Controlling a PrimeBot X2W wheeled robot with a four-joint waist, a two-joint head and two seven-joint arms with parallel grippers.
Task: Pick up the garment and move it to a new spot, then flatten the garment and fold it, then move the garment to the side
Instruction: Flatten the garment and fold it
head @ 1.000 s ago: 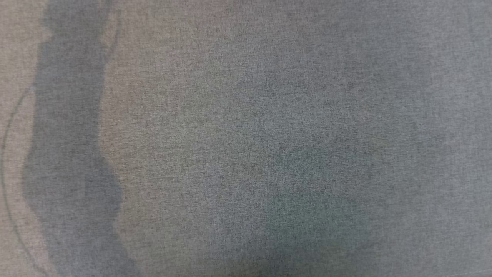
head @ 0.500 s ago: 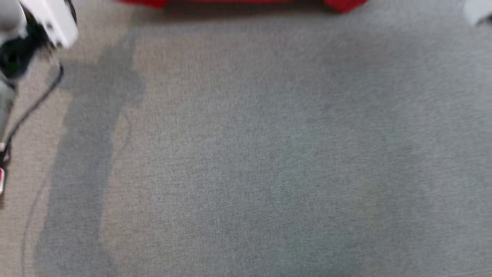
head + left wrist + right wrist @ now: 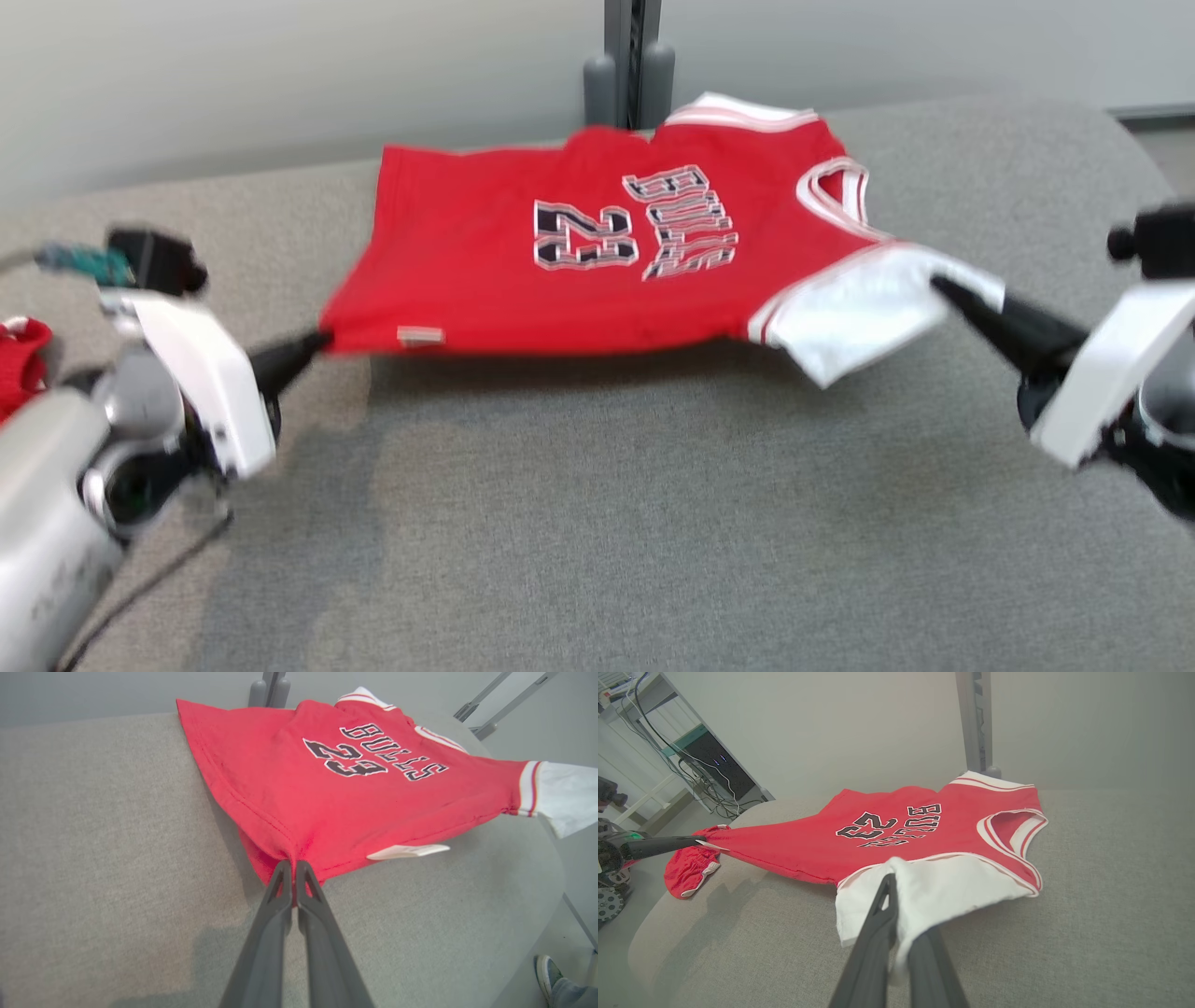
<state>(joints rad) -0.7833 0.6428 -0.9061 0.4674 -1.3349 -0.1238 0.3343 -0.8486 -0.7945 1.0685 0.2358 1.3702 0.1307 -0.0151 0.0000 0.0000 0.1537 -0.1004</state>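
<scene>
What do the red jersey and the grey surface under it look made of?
The jersey: soft matte knit, perhaps cotton or polyester; it drapes and puckers at the pinched corner. The grey surface: woven heathered upholstery-like fabric; a fine speckled weave shows.

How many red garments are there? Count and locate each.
2. The jersey, stretched across the table; a smaller red piece bunched at its left end. Others may be hidden.

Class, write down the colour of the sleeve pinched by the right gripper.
The sleeve of the red jersey is white; the right wrist view shows it best.
</scene>
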